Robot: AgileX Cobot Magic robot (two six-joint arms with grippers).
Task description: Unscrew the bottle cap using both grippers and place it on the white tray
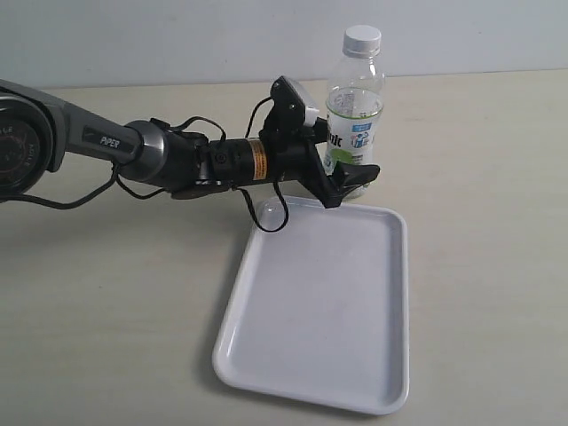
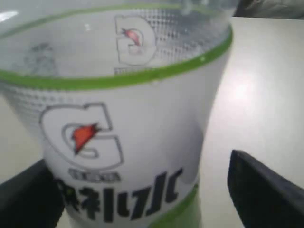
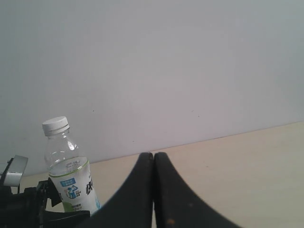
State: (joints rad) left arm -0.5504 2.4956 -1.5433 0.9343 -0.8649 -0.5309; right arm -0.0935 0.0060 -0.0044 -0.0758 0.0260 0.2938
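Note:
The bottle [image 1: 355,115] stands upright on the table just beyond the white tray [image 1: 266,355], and the white bottle cap [image 1: 362,38] sits on its neck. My left gripper [image 1: 355,182] reaches in from the left and is open, its fingers on either side of the bottle's lower label. In the left wrist view the label [image 2: 123,142] fills the frame. One finger [image 2: 266,190] stands clear of the bottle with a gap; the other is close against it. My right gripper [image 3: 153,156] is shut and empty, away from the bottle [image 3: 71,185] and cap [image 3: 55,126], and out of the exterior view.
The tray lies empty in front of the bottle, its far rim [image 1: 355,206] right under the left gripper. A loose black cable [image 1: 266,217] hangs from the left arm [image 1: 160,151] over the tray's corner. A pale wall [image 1: 177,35] runs behind the table.

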